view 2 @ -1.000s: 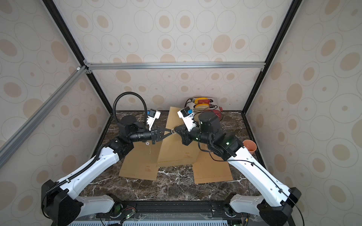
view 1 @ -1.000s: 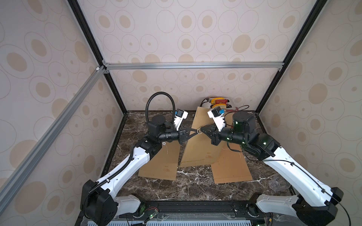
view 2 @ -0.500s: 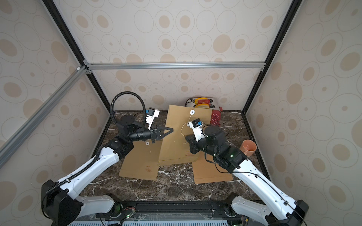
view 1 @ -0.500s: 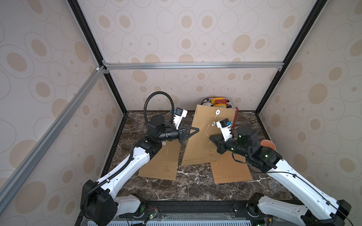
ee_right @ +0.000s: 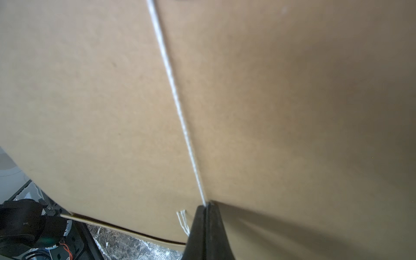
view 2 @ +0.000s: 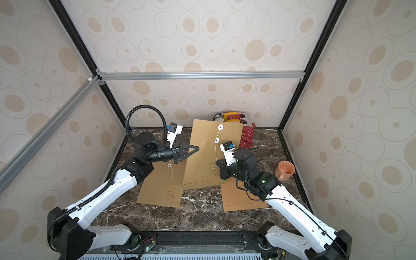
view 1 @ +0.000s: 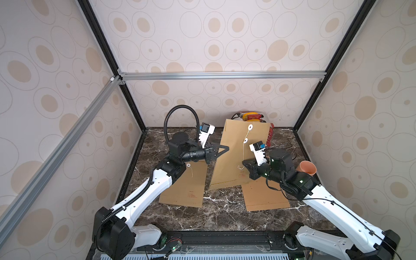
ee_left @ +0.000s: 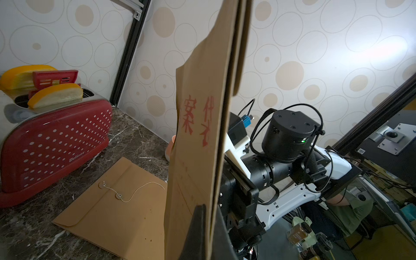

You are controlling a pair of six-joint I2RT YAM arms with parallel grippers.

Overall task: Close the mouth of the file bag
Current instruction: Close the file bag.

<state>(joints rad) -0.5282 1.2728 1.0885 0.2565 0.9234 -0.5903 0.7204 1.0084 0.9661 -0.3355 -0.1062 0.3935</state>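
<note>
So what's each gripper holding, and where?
Left gripper holds the upright file bag by its side edge; right gripper pinches the string near its free end.

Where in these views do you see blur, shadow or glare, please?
Right wrist view: the file bag fills the frame, the string looks soft, and shadow darkens the bag beside the right gripper. Left wrist view: glare whitens the wall, and the bag's near edge looks blurred. Both top views: evenly lit, sharp.

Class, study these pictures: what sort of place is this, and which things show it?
Probably a robot-lab test cell: two white robot arms on a marble-look tabletop, an aluminium frame with wallpapered panels, and staged props: kraft file bags, a red toaster.
</note>
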